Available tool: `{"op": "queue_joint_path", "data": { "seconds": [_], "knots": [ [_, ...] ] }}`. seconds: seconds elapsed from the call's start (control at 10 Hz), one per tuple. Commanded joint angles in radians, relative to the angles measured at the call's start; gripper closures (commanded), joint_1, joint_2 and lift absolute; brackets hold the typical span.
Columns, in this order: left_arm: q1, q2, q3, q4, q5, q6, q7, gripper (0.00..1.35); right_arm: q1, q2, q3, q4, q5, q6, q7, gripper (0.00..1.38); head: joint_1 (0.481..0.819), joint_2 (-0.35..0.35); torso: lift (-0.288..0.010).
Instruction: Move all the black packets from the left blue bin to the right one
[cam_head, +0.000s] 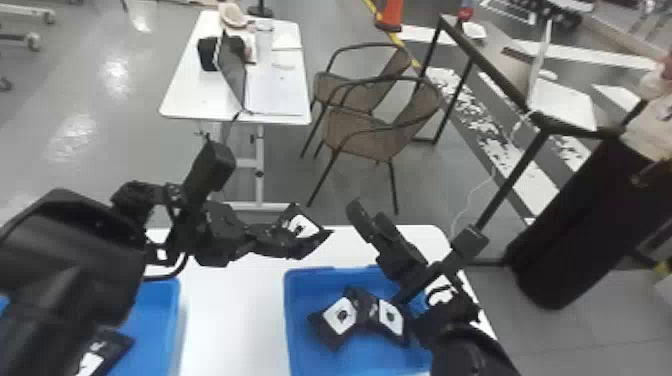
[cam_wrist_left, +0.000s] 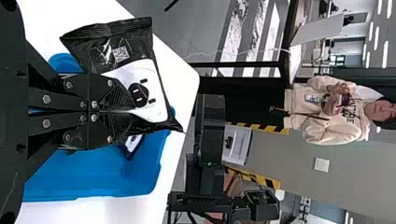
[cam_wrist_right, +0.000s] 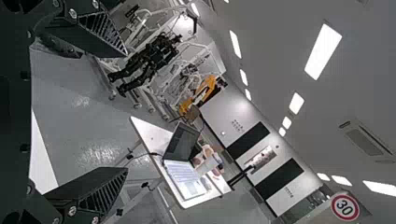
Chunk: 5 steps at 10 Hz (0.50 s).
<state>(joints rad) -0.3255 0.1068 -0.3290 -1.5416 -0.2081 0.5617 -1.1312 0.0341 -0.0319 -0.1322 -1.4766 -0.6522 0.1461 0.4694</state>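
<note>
In the head view my left gripper is over the white table's far part, between the bins, holding a black packet. The left wrist view has the left gripper shut on that packet, its white label showing. My right gripper is above the far edge of the right blue bin; in the right wrist view the right gripper stands open, nothing between its fingers. Two black packets lie in the right bin. Another packet lies in the left blue bin, partly behind the left arm.
Both bins stand on a white table. Beyond it are brown chairs, a second white table and a dark-framed table. A person in a cream top and dark clothing below is off to the right.
</note>
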Motion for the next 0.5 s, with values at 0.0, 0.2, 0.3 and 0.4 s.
{"op": "queue_joint_path", "data": {
  "seconds": [0.0, 0.2, 0.3, 0.4],
  "knots": [
    [-0.018, 0.021, -0.001, 0.003, -0.028, 0.024, -0.058, 1.13, -0.008, -0.005, -0.012, 0.01, -0.007, 0.018, 0.0, 0.15, 0.695, -0.238, 0.0],
    [-0.041, 0.027, -0.013, 0.009, -0.039, 0.052, -0.122, 1.13, -0.013, -0.037, -0.029, 0.004, -0.009, 0.092, 0.003, 0.15, 0.695, -0.234, 0.0],
    [-0.038, 0.021, 0.013, 0.012, 0.013, 0.067, -0.122, 1.13, -0.016, -0.042, -0.035, 0.013, -0.007, 0.092, 0.003, 0.15, 0.695, -0.235, 0.0],
    [-0.033, 0.014, 0.053, 0.014, 0.078, 0.092, -0.122, 1.13, -0.019, -0.034, -0.049, 0.033, -0.015, 0.092, 0.005, 0.15, 0.695, -0.243, 0.0]
  ]
}}
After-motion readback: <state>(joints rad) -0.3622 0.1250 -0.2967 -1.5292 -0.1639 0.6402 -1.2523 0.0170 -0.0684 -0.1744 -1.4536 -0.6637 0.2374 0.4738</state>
